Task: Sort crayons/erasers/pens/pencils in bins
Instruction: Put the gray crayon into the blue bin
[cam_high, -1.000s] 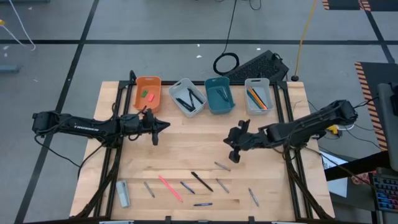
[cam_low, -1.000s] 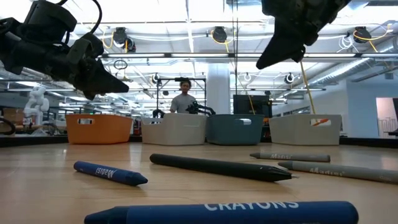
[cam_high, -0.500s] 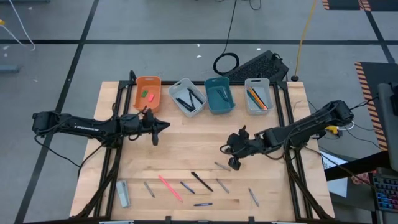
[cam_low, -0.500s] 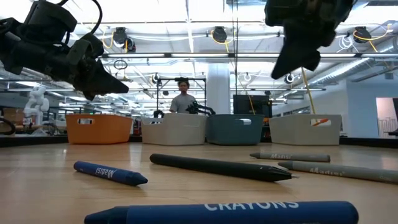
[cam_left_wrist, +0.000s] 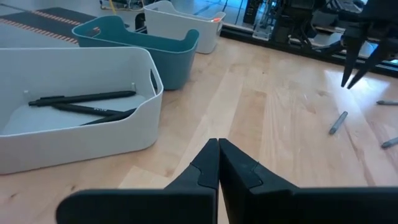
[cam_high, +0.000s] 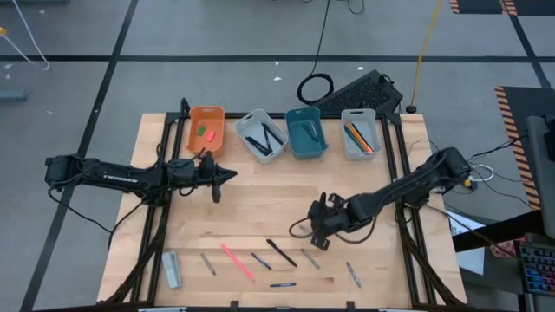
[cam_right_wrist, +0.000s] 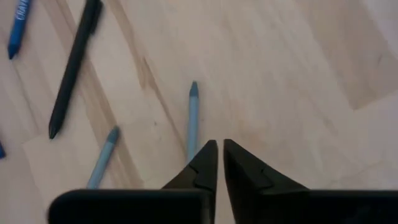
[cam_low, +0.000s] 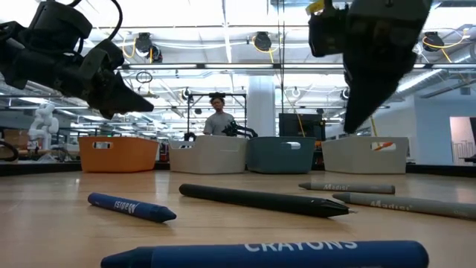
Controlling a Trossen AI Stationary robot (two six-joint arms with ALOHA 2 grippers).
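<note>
Your table fills the middle of the high view, with four bins in a row along its upper edge and the loose sticks scattered along its lower edge. The orange bin at the left of the row already holds both erasers.

Your left gripper waits at centre-left, just below the orange bin, its fingers pressed together on nothing.

Your right gripper is the nearer one to the scatter, low over the table right of centre. In the right wrist view its jaws are nearly closed, only a slit between them, and empty. A grey crayon lies straight ahead of those tips, its long axis running away from them, roughly in line with the slit. By my reading, you need to open the jaws and keep the wrist as it is, since they already close across that axis, before descending.
</note>
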